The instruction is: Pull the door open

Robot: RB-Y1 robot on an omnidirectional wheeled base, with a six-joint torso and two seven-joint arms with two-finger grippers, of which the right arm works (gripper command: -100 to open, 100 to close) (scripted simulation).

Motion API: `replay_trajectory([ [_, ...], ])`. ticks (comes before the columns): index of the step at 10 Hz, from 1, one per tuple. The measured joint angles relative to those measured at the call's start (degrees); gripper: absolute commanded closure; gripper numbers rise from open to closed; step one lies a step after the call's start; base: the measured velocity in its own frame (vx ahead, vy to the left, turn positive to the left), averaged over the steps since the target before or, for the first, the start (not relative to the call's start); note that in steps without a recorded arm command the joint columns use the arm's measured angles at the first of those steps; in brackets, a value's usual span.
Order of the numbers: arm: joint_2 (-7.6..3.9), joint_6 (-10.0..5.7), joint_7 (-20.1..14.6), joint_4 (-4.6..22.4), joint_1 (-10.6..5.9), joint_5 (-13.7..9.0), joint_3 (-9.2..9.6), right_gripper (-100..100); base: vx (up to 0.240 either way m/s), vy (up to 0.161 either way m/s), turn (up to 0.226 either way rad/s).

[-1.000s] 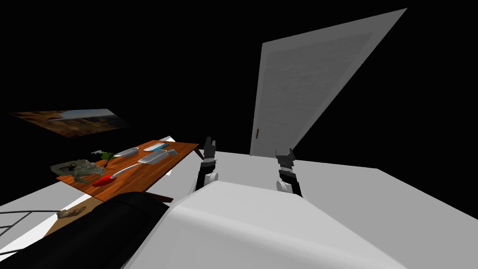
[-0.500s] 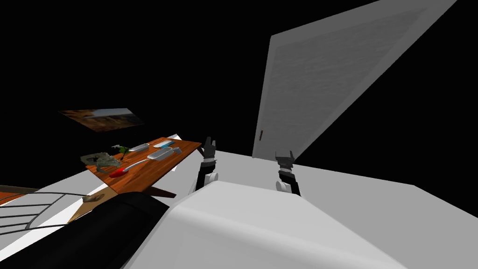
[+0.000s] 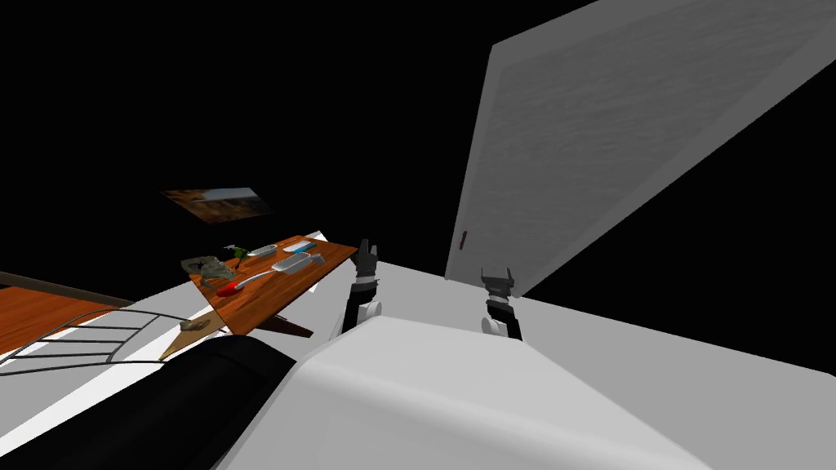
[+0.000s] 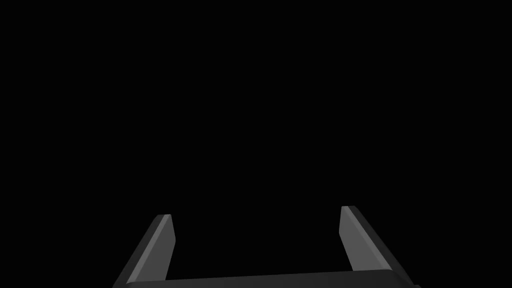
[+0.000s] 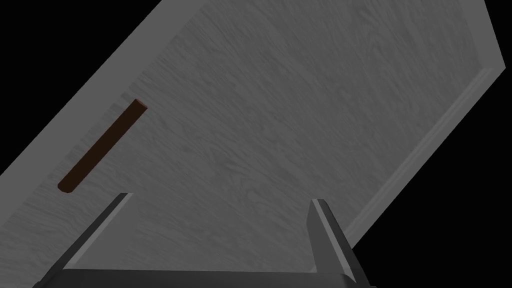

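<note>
A tall grey door (image 3: 588,130) stands ahead and to the right, ringed by a black area. Its small dark brown bar handle (image 3: 464,239) sits near the door's left edge, low down. In the right wrist view the door (image 5: 280,125) spreads wide and the brown handle (image 5: 102,146) lies off to one side of my fingers, still some way beyond them. My right gripper (image 5: 220,200) is open and holds nothing; it hangs before the door's lower part (image 3: 496,277). My left gripper (image 4: 255,212) is open too, raised left of the door (image 3: 366,249).
A wooden table (image 3: 273,281) with a red-handled tool (image 3: 233,287), flat grey trays and small items stands to the left. A framed picture (image 3: 216,202) hangs beyond it. A dark wire chair (image 3: 90,339) and an orange wooden tabletop (image 3: 37,314) lie at far left. Pale grey floor (image 3: 653,359) spreads ahead.
I have moved toward the door, which now looks larger and higher. The table and picture have slid right and shrunk; the wire chair has come further into view. Both grippers keep their pose.
</note>
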Motion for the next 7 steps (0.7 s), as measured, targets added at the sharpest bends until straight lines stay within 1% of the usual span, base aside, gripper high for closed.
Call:
replay_trajectory([
  [1, -0.05, -0.03, -1.16, 1.26, -0.67, -0.7, -0.24, -100, 0.098, -0.034, 0.141],
  [2, -0.11, -0.07, -2.38, 2.35, -1.02, -1.37, -0.41, -100, 0.094, -0.052, 0.158],
  [3, -0.38, -0.47, -3.82, 3.92, -1.44, -2.06, -0.58, -100, 0.088, -0.042, 0.146],
  [5, -0.2, -1.35, -6.25, 6.6, -2.1, -3.23, -0.67, -100, 0.089, -0.043, 0.144],
  [7, -0.04, -1.44, -8.45, 8.59, -2.78, -4.47, -0.93, -100, 0.089, -0.043, 0.122],
])
